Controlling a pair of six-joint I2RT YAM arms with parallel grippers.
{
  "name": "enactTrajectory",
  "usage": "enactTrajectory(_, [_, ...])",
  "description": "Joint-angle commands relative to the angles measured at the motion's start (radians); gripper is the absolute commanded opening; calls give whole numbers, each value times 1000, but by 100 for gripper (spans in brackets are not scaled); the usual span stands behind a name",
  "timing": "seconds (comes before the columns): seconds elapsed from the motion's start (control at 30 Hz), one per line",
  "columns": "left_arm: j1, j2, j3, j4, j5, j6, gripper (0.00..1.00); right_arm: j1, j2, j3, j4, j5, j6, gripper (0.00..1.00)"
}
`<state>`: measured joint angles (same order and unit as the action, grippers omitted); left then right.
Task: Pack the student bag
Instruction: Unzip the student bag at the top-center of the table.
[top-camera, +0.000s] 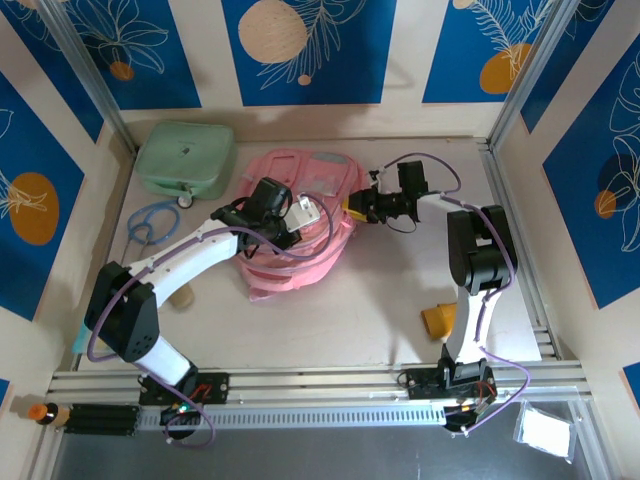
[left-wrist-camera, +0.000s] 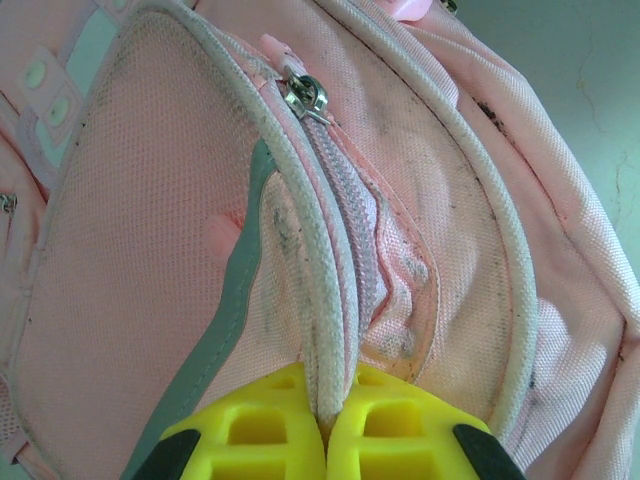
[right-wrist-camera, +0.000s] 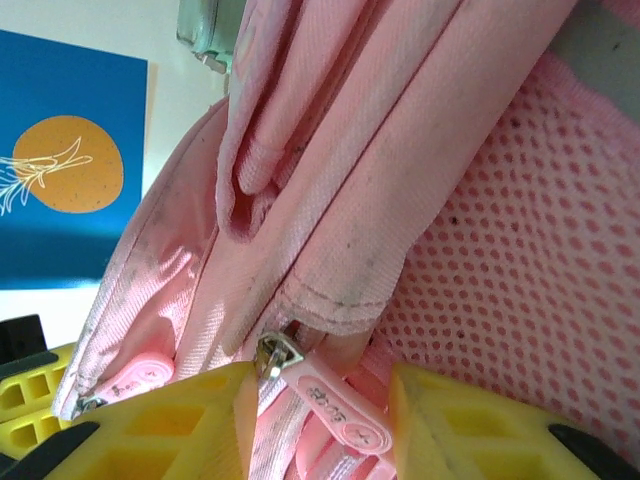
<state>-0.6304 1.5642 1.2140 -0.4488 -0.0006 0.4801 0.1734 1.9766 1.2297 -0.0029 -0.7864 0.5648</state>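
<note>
Starting at the far left: one mint-green case (top-camera: 187, 157) sits in the back-left corner, and one thin blue loop (top-camera: 150, 222) lies just in front of it near the left wall. Two arms are on the table (top-camera: 380, 300), and both meet at one thing, the student bag (top-camera: 300, 225). It lies crumpled at the middle of the table, toward the back, just right of the case.

The left arm (top-camera: 190, 250) slants up across the table to the bag's near-left side. On its wrist camera, the left gripper (left-wrist-camera: 325, 420) has its yellow fingers pressed together, pinching the bag's white piped seam (left-wrist-camera: 300, 220). A zip runs right beside that seam, with one metal slider (left-wrist-camera: 305, 97) at the far end.

Over to the right gripper (top-camera: 352, 207) at the bag's right edge. Its jaws stand partly apart. One pink pull tab (right-wrist-camera: 335, 400) and its slider (right-wrist-camera: 272, 355) lie in the gap. The left finger is against the fabric, the right finger stands clear of the tab. Pink mesh (right-wrist-camera: 520, 260) is to the right.

The right arm (top-camera: 480, 250) is folded upright by the right wall. One orange piece (top-camera: 438, 320) lies beside its base. Bare tabletop lies open in front of the bag, between the two arms.
</note>
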Motion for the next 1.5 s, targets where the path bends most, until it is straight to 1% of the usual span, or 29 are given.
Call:
enactTrajectory(0.0, [5,-11,28,32,17,6,0,-5,-39,-23,1,-32,-11,38])
enactTrajectory(0.17, [5,-3,36,26,11,3,0,-10,-54,-37,4,-28,-8,36])
enactTrajectory(0.3, [4,-3,35,26,20,2,0,-12,-52,-30,4,-25,-11,30])
enactTrajectory(0.47, [5,-4,33,28,37,-4,0,-9,-37,-7,4,-24,-2,29])
enactTrajectory(0.7, [5,-7,33,33,50,-6,0,-2,-14,22,2,-30,8,25])
enactTrajectory(0.83, [6,-6,30,33,47,-9,0,0,-16,27,-20,-21,-8,20])
enactTrajectory(0.9, [5,-7,29,32,45,-9,0,-1,-23,25,-29,-7,-18,18])
enactTrajectory(1.1, [5,-1,32,39,23,-18,0,3,-53,34,-105,70,-72,6])
enactTrajectory(1.23, [5,12,41,39,1,-33,0,12,-86,15,-139,122,-102,2])
enactTrajectory(1.3, [5,17,48,37,-4,-44,0,16,-111,-5,-145,147,-107,0])
enactTrajectory(1.4, [5,24,62,47,-11,-66,0,25,-164,-46,-143,176,-108,0])
enactTrajectory(1.47, [5,28,65,77,-14,-81,0,31,-199,-77,-134,169,-94,0])
